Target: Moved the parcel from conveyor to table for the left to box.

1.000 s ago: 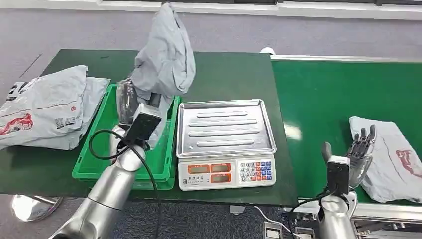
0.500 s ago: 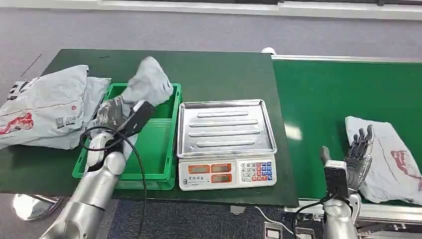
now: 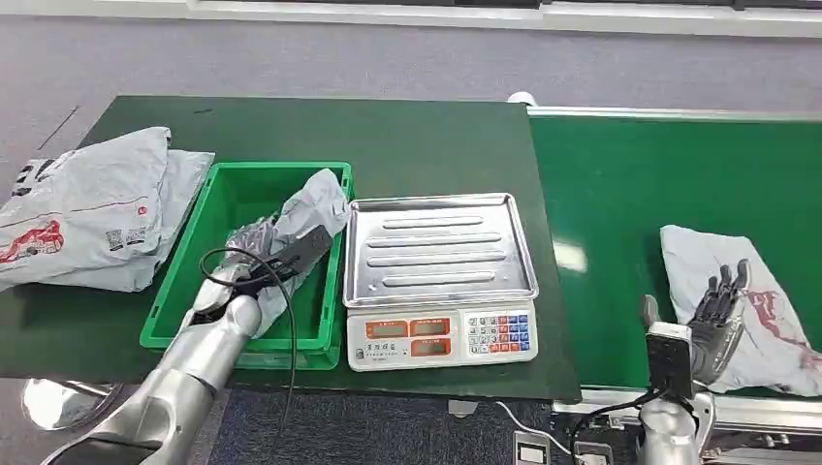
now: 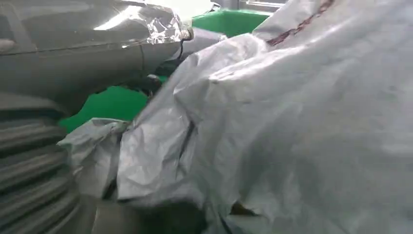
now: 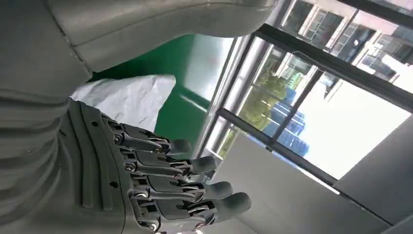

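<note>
Parcel (image 3: 308, 215) in grey plastic wrap lies inside the green box (image 3: 225, 199), at the left centre of the head view, leaning on the box's right wall beside the scale. The left hand (image 3: 247, 254) is in the box too, and its fingers are letting go of the lower part of this parcel; the left wrist view shows crumpled grey wrap (image 4: 272, 122) pressed close to the hand, with a bit of green box behind it. The silver left arm (image 3: 184, 373) comes up from the lower left of the frame, with a black cable looping over the wrist. Just right of the box stands a scale (image 3: 438, 276) with a steel tray and an orange and blue keypad, both on the dark green table (image 3: 426, 140). At the far left of the frame, a pile of grey bags (image 3: 87, 208) with red print rests on the table, touching the box's left edge. On the right side, a second grey parcel (image 3: 708, 257) with red print lies on the bright green conveyor (image 3: 659, 174). The right hand (image 3: 717, 315) is at the lower right, over the near edge of that parcel, with its fingers apart and holding nothing; if it touches the wrap I cannot tell.
</note>
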